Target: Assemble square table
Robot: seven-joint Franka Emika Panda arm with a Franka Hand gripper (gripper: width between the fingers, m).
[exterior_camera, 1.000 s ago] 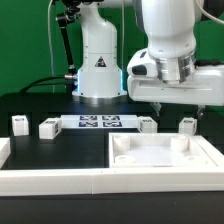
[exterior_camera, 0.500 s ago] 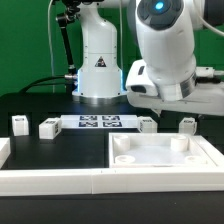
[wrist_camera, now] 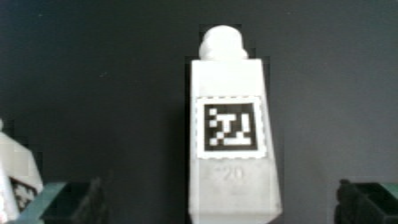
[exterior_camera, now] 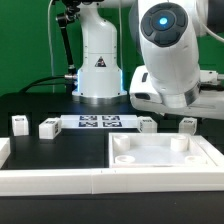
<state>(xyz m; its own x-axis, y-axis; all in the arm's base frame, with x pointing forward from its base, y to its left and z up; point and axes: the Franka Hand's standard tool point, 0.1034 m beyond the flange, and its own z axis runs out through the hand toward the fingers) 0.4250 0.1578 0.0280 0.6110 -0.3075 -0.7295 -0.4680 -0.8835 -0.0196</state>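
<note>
In the wrist view my gripper (wrist_camera: 214, 204) is open, with its dark fingertips (wrist_camera: 50, 203) on either side of a white leg (wrist_camera: 228, 120). The leg lies on the black table, shows a black-and-white tag and has a rounded peg at its far end. The fingers stand apart from it. Another leg (wrist_camera: 15, 172) shows at the picture's edge. In the exterior view the arm (exterior_camera: 168, 60) hangs over the right pair of legs (exterior_camera: 147, 124) (exterior_camera: 187, 124) and hides the fingers. Two more legs (exterior_camera: 18, 124) (exterior_camera: 47, 128) lie at the exterior view's left. The square tabletop (exterior_camera: 130, 160) lies in front, rim up.
The marker board (exterior_camera: 100, 123) lies flat between the two pairs of legs. A long low white border wall (exterior_camera: 50, 181) runs along the front. The robot's base (exterior_camera: 97, 65) stands behind the board, with cables at its left.
The arm has tilted and its wrist has swung toward the exterior view's right. The fingers, visible a second ago above the right legs, are now hidden behind the arm.
</note>
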